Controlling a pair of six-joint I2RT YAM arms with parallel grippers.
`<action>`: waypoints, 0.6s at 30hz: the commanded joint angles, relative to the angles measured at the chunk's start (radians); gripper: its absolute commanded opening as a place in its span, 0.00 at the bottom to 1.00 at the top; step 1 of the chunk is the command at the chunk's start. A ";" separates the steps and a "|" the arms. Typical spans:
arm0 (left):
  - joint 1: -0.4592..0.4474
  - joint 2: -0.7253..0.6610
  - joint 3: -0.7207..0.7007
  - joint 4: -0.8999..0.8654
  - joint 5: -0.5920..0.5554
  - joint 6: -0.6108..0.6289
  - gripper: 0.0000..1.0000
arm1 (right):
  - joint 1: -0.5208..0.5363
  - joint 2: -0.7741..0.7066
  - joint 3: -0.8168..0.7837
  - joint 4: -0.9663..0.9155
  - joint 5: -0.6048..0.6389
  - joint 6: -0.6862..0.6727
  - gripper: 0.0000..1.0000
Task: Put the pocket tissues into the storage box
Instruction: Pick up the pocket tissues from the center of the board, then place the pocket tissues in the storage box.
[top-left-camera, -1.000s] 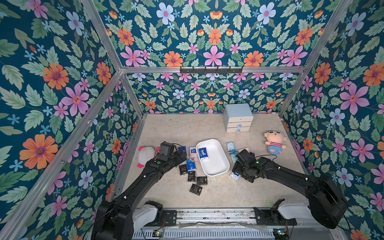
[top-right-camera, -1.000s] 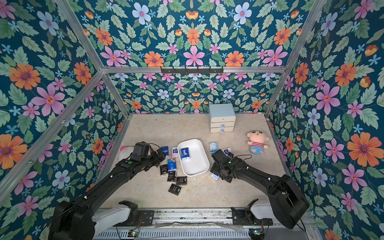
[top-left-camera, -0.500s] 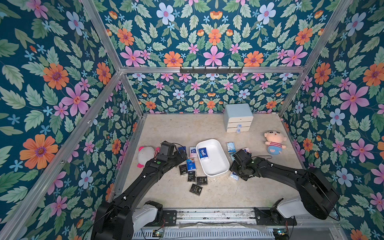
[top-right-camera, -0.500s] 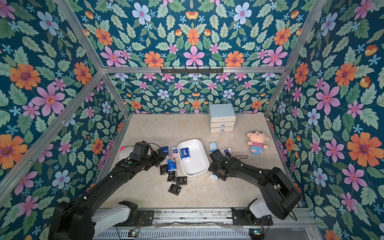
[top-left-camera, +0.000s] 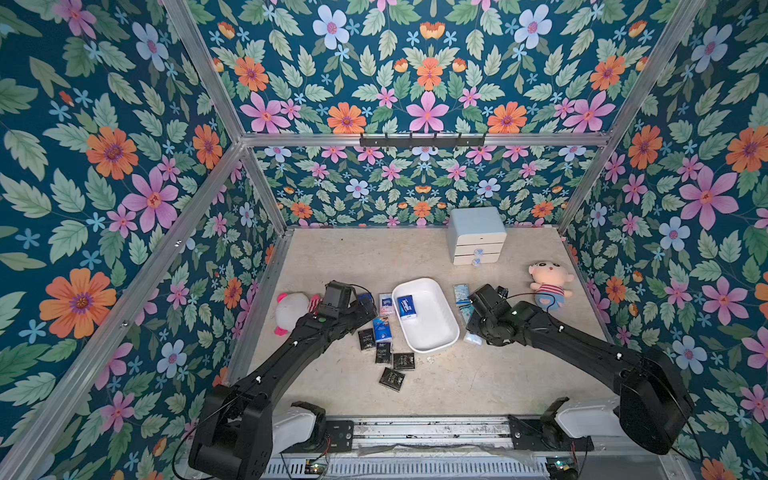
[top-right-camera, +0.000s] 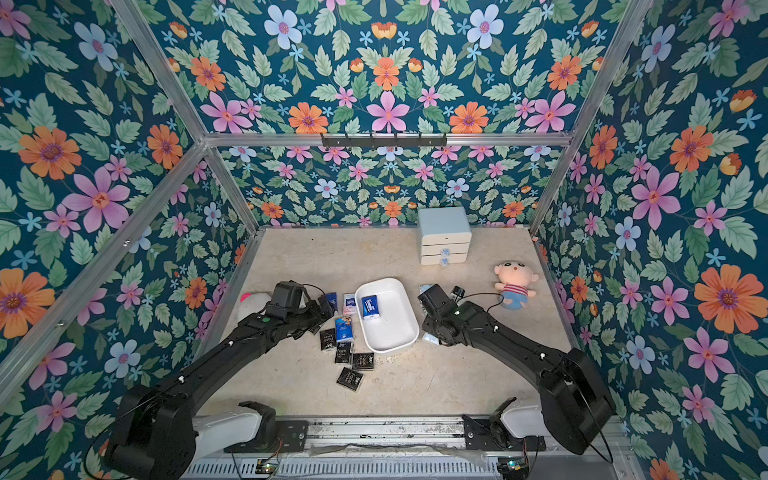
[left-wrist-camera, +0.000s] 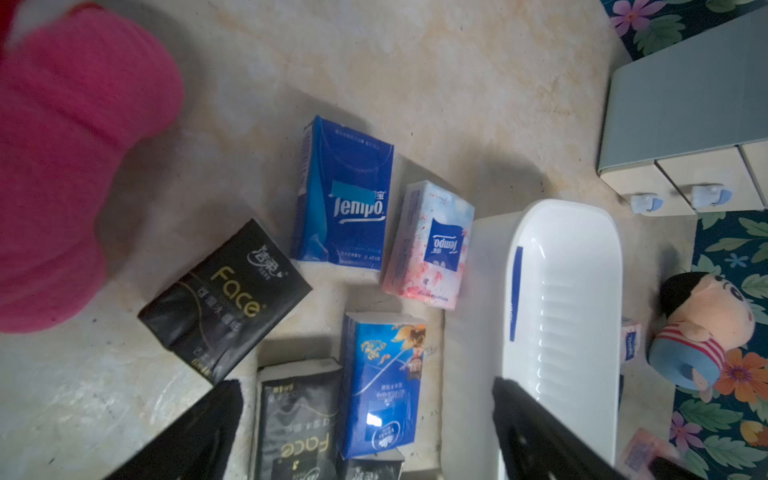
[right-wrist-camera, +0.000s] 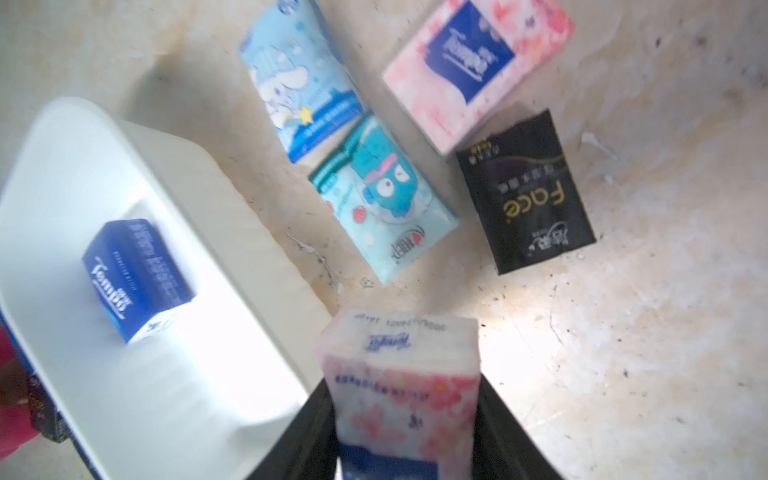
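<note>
The white storage box (top-left-camera: 432, 328) (top-right-camera: 390, 328) lies mid-table with one dark blue tissue packet (top-left-camera: 406, 306) (right-wrist-camera: 137, 278) inside. Left of it lie several pocket tissues: black ones (top-left-camera: 392, 361) (left-wrist-camera: 224, 299), dark blue (left-wrist-camera: 345, 195), pink (left-wrist-camera: 428, 245) and a blue one (left-wrist-camera: 380, 382). My left gripper (left-wrist-camera: 365, 386) (top-left-camera: 368, 305) hovers open above them. My right gripper (right-wrist-camera: 403, 382) is shut on a pink floral packet (right-wrist-camera: 399, 361), just right of the box. Beyond it lie two light blue packets (right-wrist-camera: 299, 79) (right-wrist-camera: 382, 199), a pink one (right-wrist-camera: 478, 62) and a black one (right-wrist-camera: 525, 195).
A pale blue drawer cabinet (top-left-camera: 477, 235) stands at the back. A boy doll (top-left-camera: 548, 286) lies at the right and a white-and-pink plush (top-left-camera: 293, 309) at the left, beside my left arm. Flowered walls enclose the table on three sides.
My right gripper's jaws have closed in on the pink floral packet, and that arm has shifted slightly back, towards the cabinet. The left arm has moved slightly.
</note>
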 joint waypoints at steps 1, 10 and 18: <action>0.004 -0.010 -0.002 0.027 0.002 -0.025 0.99 | 0.000 0.034 0.101 -0.034 0.049 -0.147 0.51; 0.042 -0.089 -0.011 -0.069 -0.040 -0.023 1.00 | 0.004 0.327 0.388 0.100 -0.142 -0.357 0.51; 0.102 -0.201 -0.033 -0.186 -0.078 -0.016 0.99 | 0.049 0.588 0.607 0.114 -0.281 -0.446 0.51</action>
